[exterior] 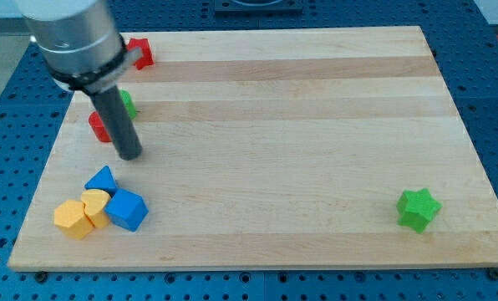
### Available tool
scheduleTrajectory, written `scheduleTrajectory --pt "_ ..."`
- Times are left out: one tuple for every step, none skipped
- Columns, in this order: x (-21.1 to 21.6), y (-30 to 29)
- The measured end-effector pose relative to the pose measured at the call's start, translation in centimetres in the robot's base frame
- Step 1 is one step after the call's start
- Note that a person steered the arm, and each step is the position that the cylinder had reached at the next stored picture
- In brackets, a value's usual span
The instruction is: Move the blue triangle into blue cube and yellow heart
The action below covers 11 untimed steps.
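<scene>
A: Where is my tip (130, 156) sitting right now?

B: It is resting on the wooden board (274, 125) toward the view's left, just above the cluster of 4 blocks at the bottom left, and it is touching none of them. The rod is rising from it up to the grey arm (75, 38) at the view's top left.

A: And the blue triangle (102, 180)?

B: It is lying just below the tip, at the top of that cluster. It is touching the yellow heart (96, 206), which is sitting right under it, and the blue cube (128, 210) is pressing against the heart's right side. The triangle and the cube are sitting very close; I cannot tell whether they are touching.

A: What else is lying there?

B: A yellow block (73, 218), its shape unclear, is leaning on the heart's left side. 1 red block (140, 52) is sitting at the board's top left corner. Another red block (99, 127) and a green block (128, 103) are peeking out from behind the rod, too hidden to name a shape. A green star (419, 208) is lying well apart at the bottom right.

A: Is a pincer spreading or pinching?

B: This arm is carrying no pincer, only the plain rod.
</scene>
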<state>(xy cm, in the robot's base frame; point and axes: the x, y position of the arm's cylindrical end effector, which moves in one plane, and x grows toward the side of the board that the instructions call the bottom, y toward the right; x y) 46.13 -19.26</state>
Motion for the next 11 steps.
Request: scheduleTrajectory --pt "0.0 0.0" --pt "0.1 -0.5" --pt "0.2 -0.7" --pt "1.5 -1.4" --pt "1.8 -1.4" --pt "3.3 -1.4" --pt "4.0 -1.3" --pt "5.8 -1.3" --pt "5.8 -1.3" --pt "2.6 -1.3" --pt "0.8 -1.3"
